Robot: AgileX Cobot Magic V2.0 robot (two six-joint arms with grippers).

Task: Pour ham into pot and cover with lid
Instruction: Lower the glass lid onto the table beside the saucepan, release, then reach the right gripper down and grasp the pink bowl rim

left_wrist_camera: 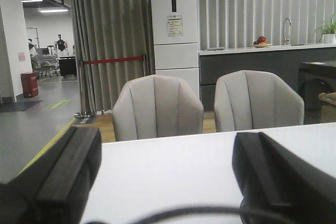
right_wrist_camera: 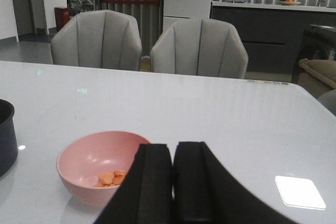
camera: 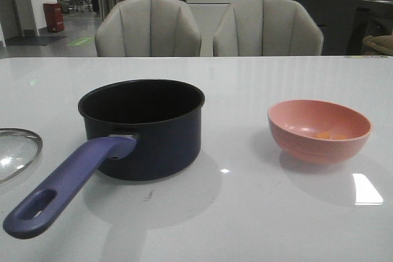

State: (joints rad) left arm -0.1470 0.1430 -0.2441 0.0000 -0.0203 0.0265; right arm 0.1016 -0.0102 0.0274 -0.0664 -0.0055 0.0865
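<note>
White table (camera: pixel 258 219), glossy, with the task items spread across it. Pot (camera: pixel 142 128) sits left of centre in the front view, upright, dark navy, open top, nothing seen inside (interior is too dark to tell). Its purple-blue handle (camera: pixel 67 185) runs toward the camera and to the left, oval hole at the end.

Lid (camera: pixel 17 151) lies flat on the table at the far left edge of the front view, only part of the glass and steel rim showing, knob out of frame. It is near the handle but apart from it.

Pink bowl (camera: pixel 319 130) stands to the right of the pot, well apart from it. Ham (camera: pixel 330 135) is in the bowl bottom, a few small orange bits; also clear in the right wrist view, ham (right_wrist_camera: pixel 111 177) in the pink bowl (right_wrist_camera: pixel 89 161).

Right gripper (right_wrist_camera: pixel 173 182): fingers pressed together, no gap, nothing between them. It is held away from the bowl, not touching.

Left gripper (left_wrist_camera: pixel 168 177): jaws spread wide, empty, bare table between them.

Two grey chairs (camera: pixel 209 29) stand behind the table.
</note>
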